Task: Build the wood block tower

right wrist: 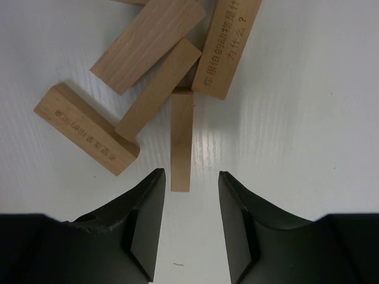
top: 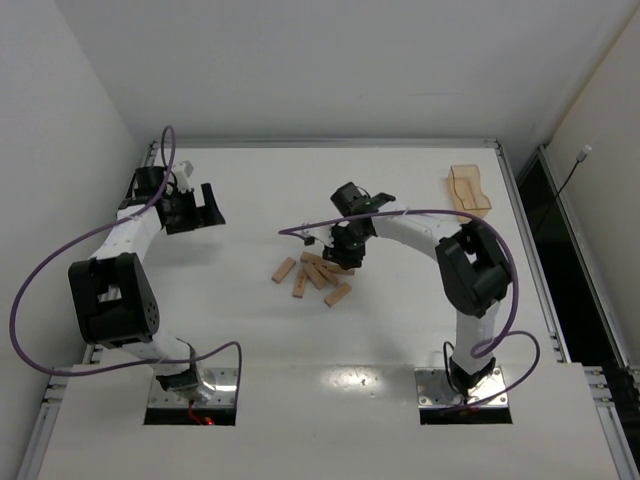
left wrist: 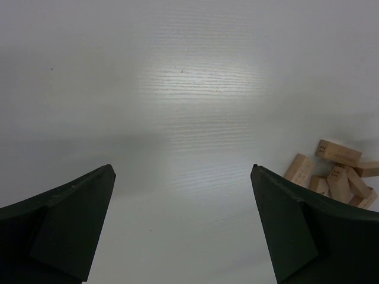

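Observation:
Several light tan wood blocks (top: 315, 275) lie in a loose flat pile at the table's middle; no tower stands. My right gripper (top: 338, 258) hangs low over the pile's far right side. In the right wrist view it (right wrist: 189, 177) is open and empty, and the near end of a narrow block (right wrist: 182, 139) lies just at its fingertips, nearer the left one. Other blocks (right wrist: 148, 44) fan out beyond, one with engraved writing (right wrist: 230, 44). My left gripper (top: 205, 208) is open and empty, far left of the pile. In its wrist view (left wrist: 182, 168) the pile (left wrist: 334, 171) shows at the right edge.
A translucent orange-tan plastic tray (top: 468, 190) stands at the back right of the white table (top: 400, 330). A raised rim runs round the table's edges. Purple cables loop from both arms.

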You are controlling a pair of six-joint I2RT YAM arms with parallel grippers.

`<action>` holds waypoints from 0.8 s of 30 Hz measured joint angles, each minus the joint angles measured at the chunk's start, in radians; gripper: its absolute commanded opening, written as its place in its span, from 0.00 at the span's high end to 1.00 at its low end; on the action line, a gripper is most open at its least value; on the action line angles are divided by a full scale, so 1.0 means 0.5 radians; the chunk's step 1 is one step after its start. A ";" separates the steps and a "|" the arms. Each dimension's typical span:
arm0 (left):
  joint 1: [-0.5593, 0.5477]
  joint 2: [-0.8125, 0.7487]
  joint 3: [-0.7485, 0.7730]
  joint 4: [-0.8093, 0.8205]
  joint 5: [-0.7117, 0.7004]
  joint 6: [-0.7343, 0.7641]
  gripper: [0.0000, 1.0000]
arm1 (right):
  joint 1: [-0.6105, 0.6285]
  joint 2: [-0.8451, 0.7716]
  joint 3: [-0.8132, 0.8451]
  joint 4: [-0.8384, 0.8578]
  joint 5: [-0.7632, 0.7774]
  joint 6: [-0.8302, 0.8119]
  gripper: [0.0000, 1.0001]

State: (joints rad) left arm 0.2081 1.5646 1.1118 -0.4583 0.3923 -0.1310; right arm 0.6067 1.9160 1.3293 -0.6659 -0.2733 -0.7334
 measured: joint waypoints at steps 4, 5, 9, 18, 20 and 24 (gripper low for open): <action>0.000 0.001 0.000 -0.009 -0.008 0.001 0.00 | 0.027 0.056 0.049 -0.021 -0.019 -0.008 0.61; 0.000 0.001 0.000 -0.009 -0.009 0.001 0.00 | 0.031 0.068 0.050 -0.030 -0.022 -0.011 0.61; 0.000 0.002 0.000 -0.009 -0.014 0.001 0.00 | 0.040 0.132 0.062 -0.056 -0.029 -0.019 0.61; 0.001 0.024 0.000 -0.010 -0.016 0.002 0.00 | 0.039 0.249 0.137 -0.086 -0.024 -0.050 1.00; 0.001 0.030 0.000 -0.010 -0.016 0.002 0.00 | 0.040 0.265 0.162 -0.091 -0.022 -0.044 1.00; 0.001 0.036 0.000 -0.011 -0.016 0.020 0.00 | 0.040 0.269 0.174 -0.126 -0.046 -0.043 1.00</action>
State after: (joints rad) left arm 0.2085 1.5826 1.1118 -0.4637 0.3843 -0.1211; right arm 0.6266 2.0506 1.4162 -0.7288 -0.2962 -0.7551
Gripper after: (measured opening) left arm 0.996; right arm 0.114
